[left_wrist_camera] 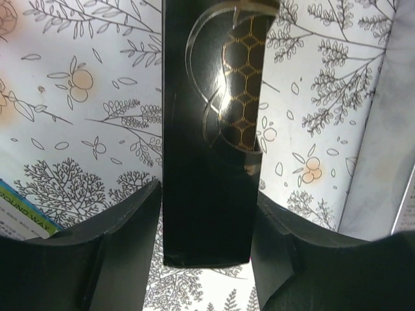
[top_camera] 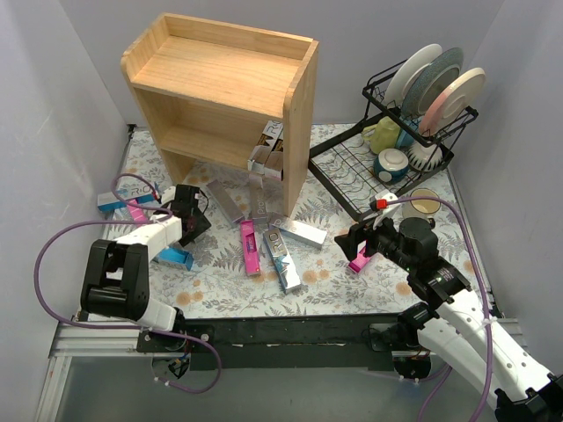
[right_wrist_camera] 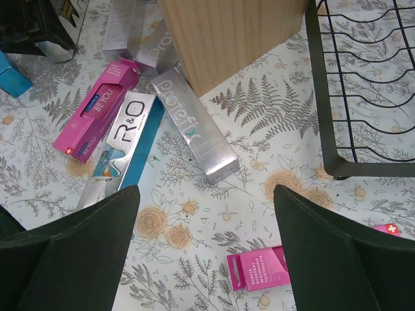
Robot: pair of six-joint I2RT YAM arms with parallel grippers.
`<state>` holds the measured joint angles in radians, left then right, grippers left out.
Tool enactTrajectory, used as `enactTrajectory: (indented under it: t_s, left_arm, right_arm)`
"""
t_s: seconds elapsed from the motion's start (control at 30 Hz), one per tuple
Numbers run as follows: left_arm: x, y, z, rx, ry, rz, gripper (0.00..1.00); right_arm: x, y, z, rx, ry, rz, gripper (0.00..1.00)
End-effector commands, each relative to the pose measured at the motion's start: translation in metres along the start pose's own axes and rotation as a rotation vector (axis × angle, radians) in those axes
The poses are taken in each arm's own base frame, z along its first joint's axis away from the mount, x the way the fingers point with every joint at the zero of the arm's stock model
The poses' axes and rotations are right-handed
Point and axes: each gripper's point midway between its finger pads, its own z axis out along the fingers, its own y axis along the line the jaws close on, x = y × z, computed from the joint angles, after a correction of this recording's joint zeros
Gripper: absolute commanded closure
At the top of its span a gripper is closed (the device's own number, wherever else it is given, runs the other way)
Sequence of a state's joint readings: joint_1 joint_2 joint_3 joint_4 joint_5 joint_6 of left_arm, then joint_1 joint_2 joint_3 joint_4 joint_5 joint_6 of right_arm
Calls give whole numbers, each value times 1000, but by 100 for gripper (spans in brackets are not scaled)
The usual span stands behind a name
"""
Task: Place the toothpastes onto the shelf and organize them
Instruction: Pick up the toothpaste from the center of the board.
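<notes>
Grey walls (top_camera: 53,88) stand round a table (top_camera: 334,283) with a cloth of leaves and flowers. The wooden shelf (top_camera: 220,75) is at the back. A black rack (top_camera: 347,167) with plates is to its right. Most boxes (top_camera: 283,257) lie flat on the table in front of the shelf. A few silver ones lean inside its lower level. None is on top.

The step now is picking up. The left hand (top_camera: 189,215) is down at a black box (left_wrist_camera: 207,162) with a gold honeycomb mark. The box lies on the cloth. The fingers (left_wrist_camera: 123,240) are narrow and sit close on both sides of it. I cannot tell if they squeeze it yet. I think the next move is to grip it well, lift it and carry it to the shelf without bumping the wood.

The right hand (right_wrist_camera: 204,194) is wide and holds nothing. It hangs over a pink box (right_wrist_camera: 259,271) near the rack, maybe its next pick.

From above, the left hand hides the black box. Up close, its far end is cut off. The pink box is partly behind a finger. The shelf side hides part of the silver boxes inside, so I cannot count them.
</notes>
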<state>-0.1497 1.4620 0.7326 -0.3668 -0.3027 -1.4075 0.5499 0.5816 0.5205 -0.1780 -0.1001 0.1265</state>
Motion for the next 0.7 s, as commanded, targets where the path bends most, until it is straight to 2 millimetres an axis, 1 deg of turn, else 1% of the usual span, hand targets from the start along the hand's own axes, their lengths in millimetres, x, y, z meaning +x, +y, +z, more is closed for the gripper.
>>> enactTrajectory:
  t_s: [0.0, 0.07, 0.13, 0.2, 0.27, 0.3, 0.37, 0.4, 0.47, 0.5, 0.6, 0.63, 0.67]
  left_arm:
    - [-17, -6, 1, -8, -52, -17, 49]
    - [-17, -8, 0, -1, -47, -12, 52]
    - [-17, -7, -4, -3, -45, -12, 58]
    - [-21, -7, -17, 21, -60, -22, 65]
    - [-26, -7, -30, 42, -77, -34, 68]
    - [-35, -11, -45, 82, -107, -48, 69]
    - [-39, -9, -60, 101, -120, -51, 69]
    - [-52, -15, -79, 151, -160, -69, 69]
    - [-56, -14, -96, 175, -174, -77, 69]
    - [-66, -18, -114, 220, -206, -93, 69]
    - [-72, -21, -143, 288, -221, -97, 68]
    - [-78, -30, -165, 369, -238, -90, 68]
    - [-78, -34, -176, 410, -236, -84, 67]
  right_arm:
    - [-16, 2, 0, -8, -58, -18, 8]
    - [-17, 2, -1, -11, -58, -18, 8]
    - [-17, 3, -2, -12, -58, -18, 8]
    - [-20, 3, -3, -10, -66, -22, 8]
    - [-21, 3, -4, -10, -69, -27, 9]
    - [-22, 3, -5, -10, -70, -29, 9]
    - [-22, 3, -4, -9, -63, -34, 9]
    - [-23, 2, -4, -8, -63, -34, 9]
    - [-22, 2, -4, -6, -59, -36, 9]
    - [-23, 1, -4, -2, -57, -37, 9]
    - [-23, 0, -5, 7, -57, -40, 9]
    - [-24, 0, -6, 7, -61, -39, 9]
    - [-25, 0, -6, 9, -63, -41, 9]
